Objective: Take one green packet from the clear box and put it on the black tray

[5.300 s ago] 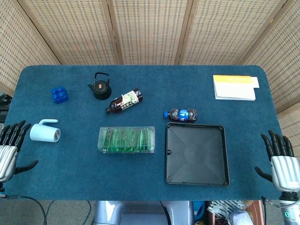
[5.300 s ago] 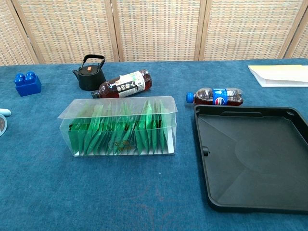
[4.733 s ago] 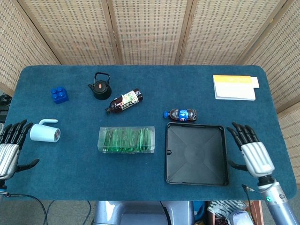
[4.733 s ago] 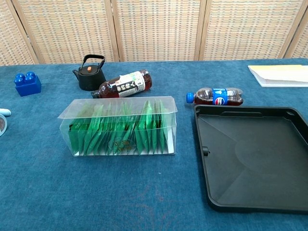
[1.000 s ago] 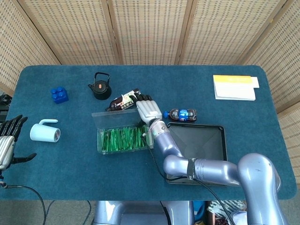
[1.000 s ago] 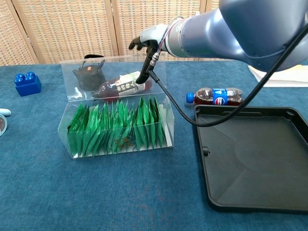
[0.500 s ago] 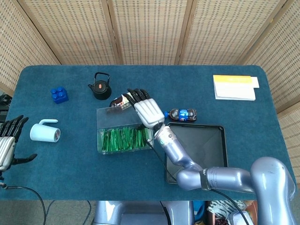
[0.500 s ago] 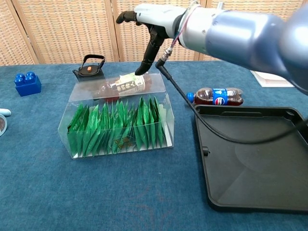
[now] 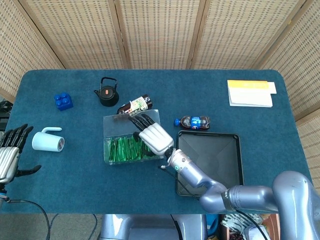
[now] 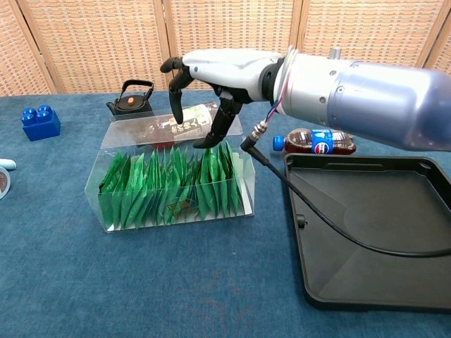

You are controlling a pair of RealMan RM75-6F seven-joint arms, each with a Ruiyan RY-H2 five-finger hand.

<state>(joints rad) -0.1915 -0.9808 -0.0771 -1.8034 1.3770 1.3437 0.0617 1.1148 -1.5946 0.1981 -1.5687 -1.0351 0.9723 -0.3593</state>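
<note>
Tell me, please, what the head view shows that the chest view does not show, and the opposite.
Only the head view shows the left hand, open at the table's left edge, the white mug beside it, and the yellow-and-white pad at the far right.

Only the chest view shows from the side that the right hand hovers above the green packets, fingers pointing down, holding nothing.

Both show the clear box with its lid tipped back, the empty black tray, the teapot, the blue block and two lying bottles.
</note>
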